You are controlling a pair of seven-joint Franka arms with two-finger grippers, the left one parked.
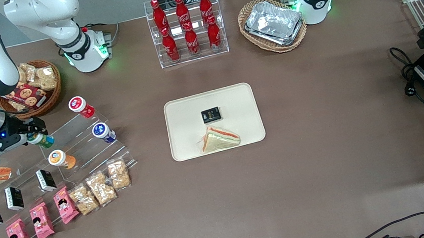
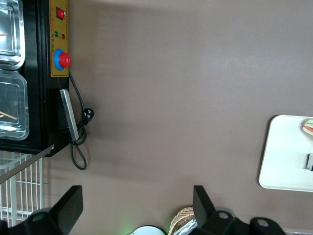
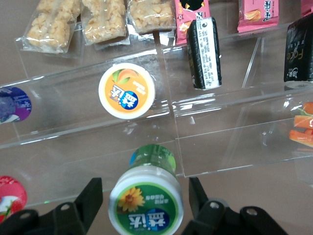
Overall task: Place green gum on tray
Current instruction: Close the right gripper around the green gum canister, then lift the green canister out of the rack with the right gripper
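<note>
Over the acrylic steps (image 1: 81,146) my gripper (image 3: 145,196) straddles the green gum (image 3: 145,203) (fingers apart, not clenched); tray (image 1: 235,102) well apart.

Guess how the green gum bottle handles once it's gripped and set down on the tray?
Green gum sits between the gripper fingers; it looks like rigid plastic, so it probably won't deform. Round and smooth, so it may slip or roll if laid sideways. On the flat tray, upright looks stable.

Layout about the gripper (image 1: 35,133): the green gum (image 1: 43,140) is flanked by its fingers (image 3: 88,198) over the clear stepped stand (image 1: 82,152); the orange-lidded bottle (image 1: 60,159) is seated one step nearer the front camera; the tray (image 1: 181,115) is placed well apart, toward the parked arm's end
</note>
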